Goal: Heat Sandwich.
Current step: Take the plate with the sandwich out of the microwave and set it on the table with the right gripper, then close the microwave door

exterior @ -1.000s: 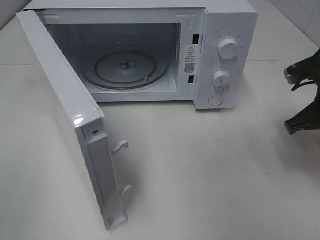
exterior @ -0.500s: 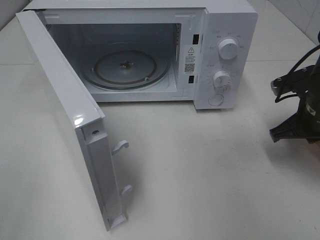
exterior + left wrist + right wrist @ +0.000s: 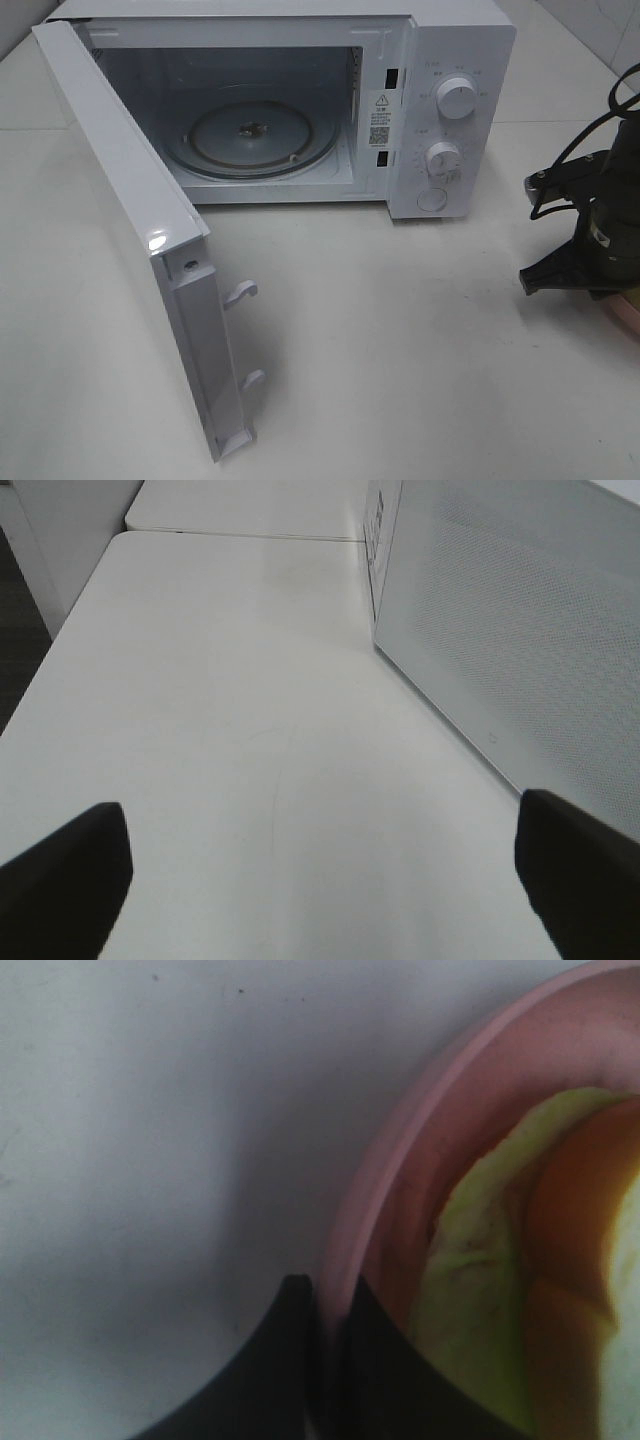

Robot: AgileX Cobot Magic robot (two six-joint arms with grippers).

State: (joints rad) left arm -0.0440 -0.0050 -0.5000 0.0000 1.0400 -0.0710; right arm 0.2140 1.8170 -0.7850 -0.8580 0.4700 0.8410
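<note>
The right gripper (image 3: 325, 1360) is pinched on the rim of the pink plate (image 3: 400, 1160), at three o'clock of the table (image 3: 400, 330); the sandwich (image 3: 480, 1290) rides on it. The left gripper (image 3: 320, 880) gapes wide, empty. With such a thin edge-grip, the plate may tilt or slip before reaching the open microwave (image 3: 300, 100).
</note>
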